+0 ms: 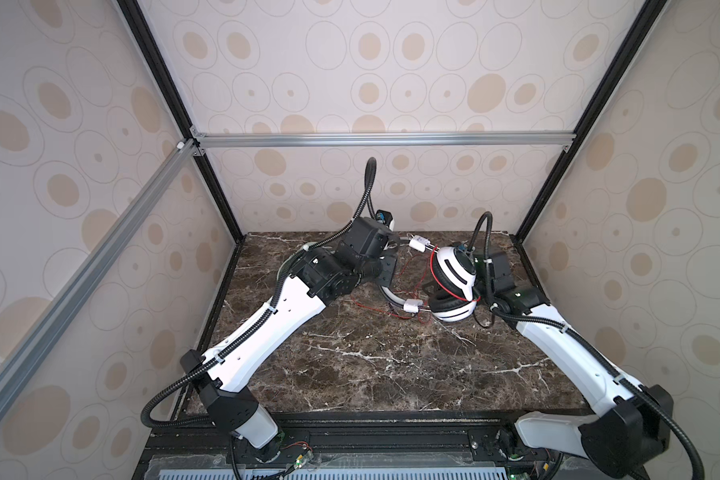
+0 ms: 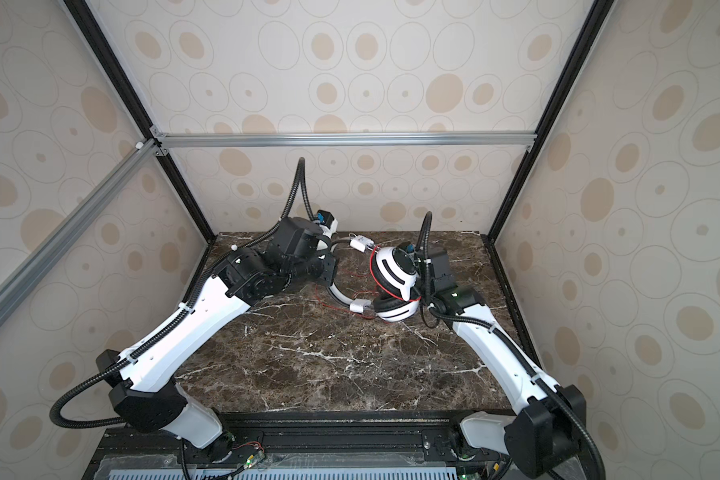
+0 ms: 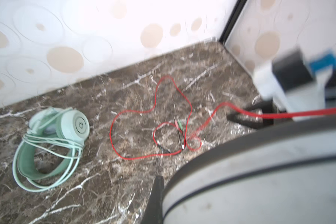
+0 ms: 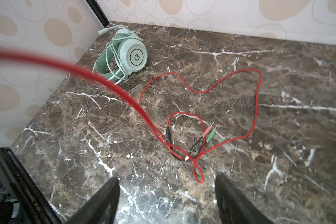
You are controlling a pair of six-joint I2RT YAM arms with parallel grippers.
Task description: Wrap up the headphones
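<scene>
The white-and-black headphones [image 1: 454, 270] are held up over the back middle of the marble table [image 1: 371, 365] in both top views, ear cups [image 2: 393, 272] stacked. Their thin red cable [image 4: 202, 116] lies in loose loops on the table, and one strand rises blurred close to the right wrist camera. My left gripper [image 1: 389, 270] is shut on their grey headband [image 3: 260, 174]; one black finger [image 3: 156, 197] shows beside it. My right gripper [image 4: 167, 194] stands open just behind the ear cups with nothing between its fingers. The mint green headphones [image 4: 124, 56] lie in the back left corner with their pale cable wound round them.
Pink and green plugs [image 4: 209, 133] end the red cable among the loops. Patterned walls and black frame posts [image 1: 221, 199] close the table on three sides. In the top views my left arm [image 1: 283, 316] hides the mint pair.
</scene>
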